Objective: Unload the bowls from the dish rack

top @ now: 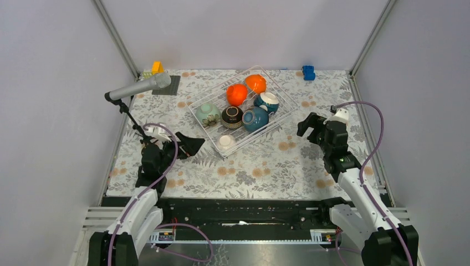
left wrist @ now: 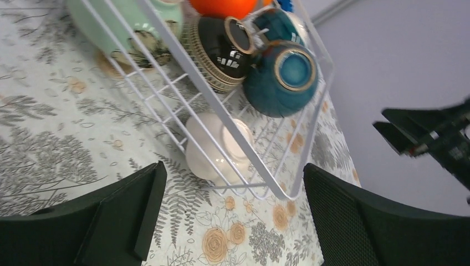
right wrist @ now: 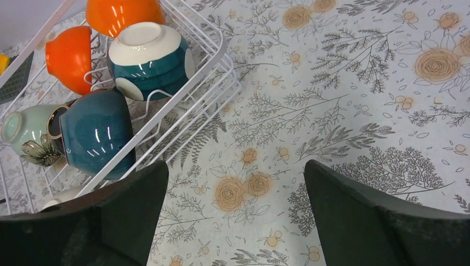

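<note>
The left hand was spread wide with nothing between its fingers. It was held over the table, just short of the near corner of the dish rack. In the left wrist view, the white bowl lay in that corner, straight ahead of the gap and not touching either finger.

The right hand was also wide open and empty. It was held above the flowered cloth near the rack's right side. Its own camera showed bare table between its fingers, with the rack off to the left.

All seven bowls were inside the rack, which sat slantwise in the middle of the table. Behind the white bowl, a dark brown patterned bowl leaned beside a teal bowl that was tipped on its side. A pale green bowl sat to the left of these by the rack's left edge. A second teal bowl, bottom up with a white base, sat against the right rim. Two orange bowls filled the far end.

A grey microphone on a stand stood over the table's left edge. A yellow block sat at the far left corner and a blue block at the far right.
</note>
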Controlling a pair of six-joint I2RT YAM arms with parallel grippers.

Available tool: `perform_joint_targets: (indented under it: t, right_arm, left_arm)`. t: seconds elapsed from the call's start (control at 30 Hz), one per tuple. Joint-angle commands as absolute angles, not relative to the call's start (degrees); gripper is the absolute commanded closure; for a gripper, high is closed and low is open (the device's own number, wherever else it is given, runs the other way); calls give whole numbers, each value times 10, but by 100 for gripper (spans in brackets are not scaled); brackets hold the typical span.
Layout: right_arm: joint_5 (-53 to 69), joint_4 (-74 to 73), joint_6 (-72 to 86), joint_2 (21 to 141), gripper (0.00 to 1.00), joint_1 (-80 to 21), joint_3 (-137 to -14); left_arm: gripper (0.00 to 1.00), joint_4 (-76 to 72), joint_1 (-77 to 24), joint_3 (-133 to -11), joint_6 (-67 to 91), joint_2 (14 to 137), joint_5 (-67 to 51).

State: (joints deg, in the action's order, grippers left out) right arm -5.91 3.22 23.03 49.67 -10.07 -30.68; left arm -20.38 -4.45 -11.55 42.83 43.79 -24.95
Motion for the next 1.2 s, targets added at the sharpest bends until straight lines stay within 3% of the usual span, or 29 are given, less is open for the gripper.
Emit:
perform_joint_targets:
  t: [0.0, 0.37, 0.67, 0.83, 1.17]
  right_arm:
    - [-40, 25, 247, 503, 0, -102, -327]
    - [55, 13, 236, 578, 0, -106, -399]
    - [74, 31, 246, 663, 0, -171, -486]
    - [65, 36, 245, 735, 0, -209, -533]
    - [60, -22, 235, 900, 0, -247, -660]
  left_arm:
    - [1, -332, -45, -72, 400, 379, -327]
    - [1, -211, -93, -96, 317, 297, -248]
    - [1, -246, -92, -76, 390, 320, -180]
    - [1, -200, -91, -58, 460, 325, -62]
    - [1, -326, -103, -46, 423, 392, -164]
